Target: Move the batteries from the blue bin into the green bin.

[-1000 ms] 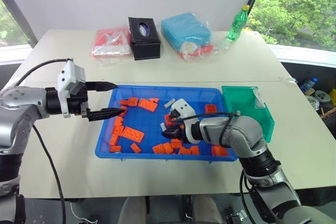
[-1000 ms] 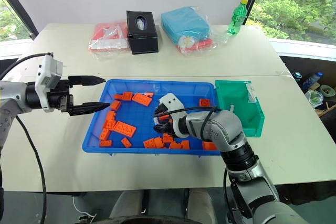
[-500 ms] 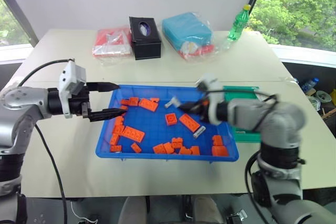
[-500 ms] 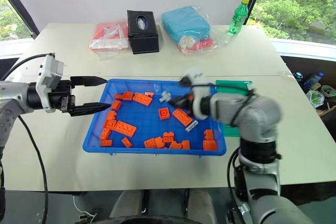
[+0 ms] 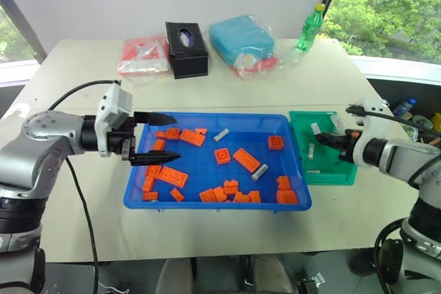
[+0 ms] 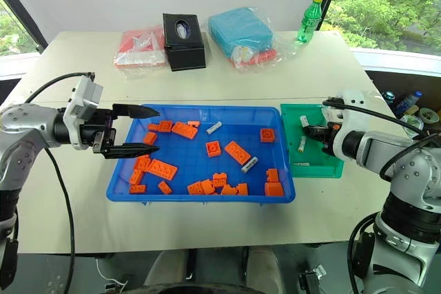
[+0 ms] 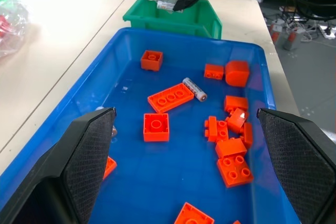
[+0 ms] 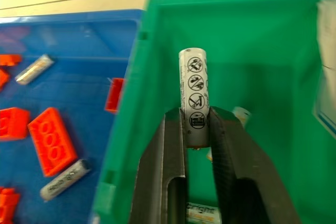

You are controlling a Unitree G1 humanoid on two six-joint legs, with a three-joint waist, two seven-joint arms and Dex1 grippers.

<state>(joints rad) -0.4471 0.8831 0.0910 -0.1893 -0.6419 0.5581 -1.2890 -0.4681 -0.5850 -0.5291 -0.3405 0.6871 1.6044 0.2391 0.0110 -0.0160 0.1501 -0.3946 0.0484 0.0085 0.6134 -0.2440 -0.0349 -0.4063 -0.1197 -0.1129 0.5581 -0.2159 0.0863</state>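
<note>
The blue bin (image 5: 215,202) holds several orange bricks and two batteries lying flat, one (image 5: 221,135) near its far wall and one (image 5: 260,172) right of centre. At its right stands the green bin (image 5: 331,177). My right gripper (image 8: 195,118) hangs over the green bin, shut on a battery (image 8: 192,93) that sticks out past the fingertips. Two other batteries lie on the green bin's floor. My left gripper (image 5: 176,138) is open and level over the blue bin's left edge, with nothing between its fingers (image 7: 89,161).
Along the table's far side sit a red packet (image 5: 143,56), a black tissue box (image 5: 187,49), a light-blue packet in plastic wrap (image 5: 242,38) and a green bottle (image 5: 311,27). Bare tabletop surrounds both bins.
My right gripper has swung from the middle of the blue bin rightwards to over the green bin, carrying a battery. My left gripper has shifted a little right, over the blue bin's edge.
</note>
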